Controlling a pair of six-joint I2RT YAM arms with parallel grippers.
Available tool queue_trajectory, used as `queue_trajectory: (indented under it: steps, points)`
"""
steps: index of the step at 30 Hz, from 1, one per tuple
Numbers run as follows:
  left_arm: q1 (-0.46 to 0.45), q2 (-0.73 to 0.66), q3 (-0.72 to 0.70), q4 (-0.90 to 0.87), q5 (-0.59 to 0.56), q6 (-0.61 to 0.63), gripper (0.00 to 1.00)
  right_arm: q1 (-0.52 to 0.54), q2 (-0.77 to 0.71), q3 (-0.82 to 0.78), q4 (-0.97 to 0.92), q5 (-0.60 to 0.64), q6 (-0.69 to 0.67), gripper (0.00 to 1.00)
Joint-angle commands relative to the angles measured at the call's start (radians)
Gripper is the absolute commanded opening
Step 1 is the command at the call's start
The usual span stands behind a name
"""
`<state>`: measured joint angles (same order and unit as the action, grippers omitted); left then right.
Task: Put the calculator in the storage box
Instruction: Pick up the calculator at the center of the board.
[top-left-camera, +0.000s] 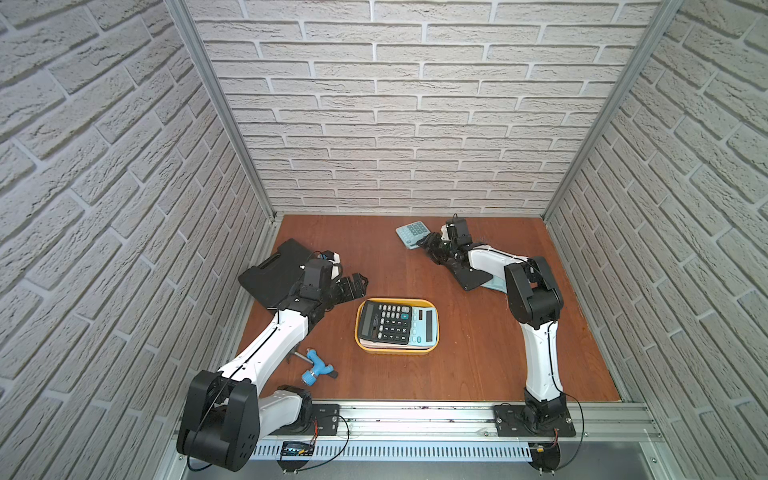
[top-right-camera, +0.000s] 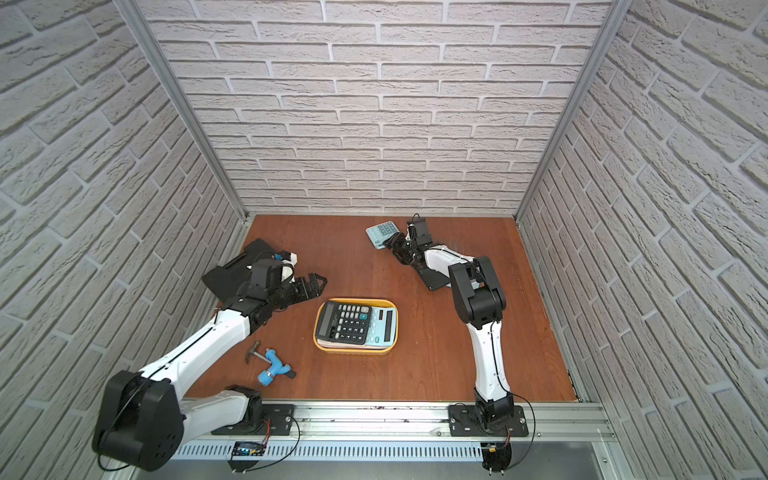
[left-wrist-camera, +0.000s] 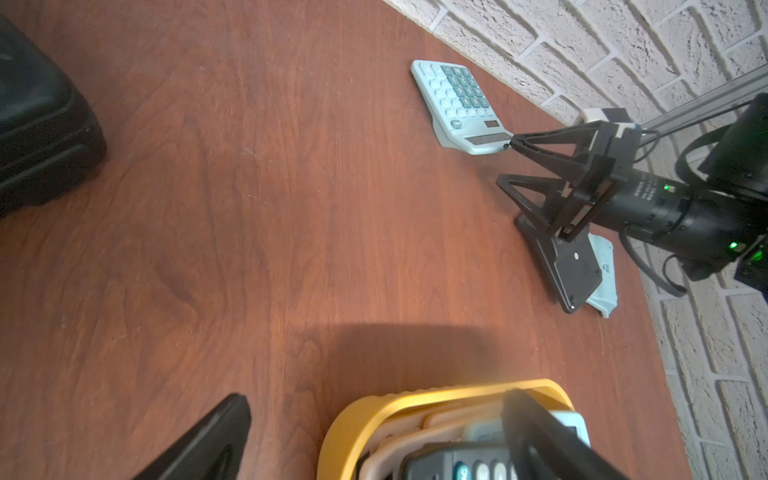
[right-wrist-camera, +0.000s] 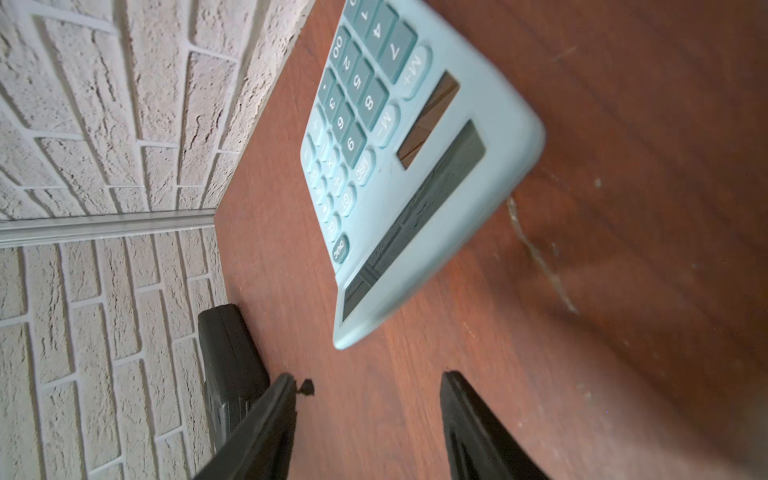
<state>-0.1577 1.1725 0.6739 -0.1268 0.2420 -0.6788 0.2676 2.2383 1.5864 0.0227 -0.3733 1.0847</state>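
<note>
The teal calculator (top-left-camera: 411, 235) I'm after lies keys up at the far edge of the table (top-left-camera: 457, 353), near the back wall. It is well apart from the yellow storage box (top-left-camera: 397, 351) mid-table, which holds a black calculator (top-left-camera: 384, 322) and a pale blue calculator (top-left-camera: 424, 328). My right gripper (right-wrist-camera: 370, 382) sits low just beside the teal calculator's display end, jaws spread with nothing between them. My left gripper (top-left-camera: 359, 284) hovers by the box's far left corner, jaws wide apart.

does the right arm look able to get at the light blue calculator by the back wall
Probably yes: the right gripper is at the light blue calculator, jaws apart, nothing between them.
</note>
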Motion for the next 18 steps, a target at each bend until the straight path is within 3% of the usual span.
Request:
queue_trajectory:
  steps: [1,12,18]
  points:
    - [0.015,-0.019,-0.025,0.052,-0.003,-0.011,0.98,0.008,0.036,0.053,0.048,0.032,0.060,0.57]
    - [0.021,-0.035,-0.037,0.045,0.007,-0.010,0.98,0.012,0.143,0.168,0.052,0.053,0.132,0.35]
    - [0.021,-0.053,-0.060,0.069,0.010,-0.025,0.98,0.009,0.130,0.163,0.067,0.047,0.134,0.13]
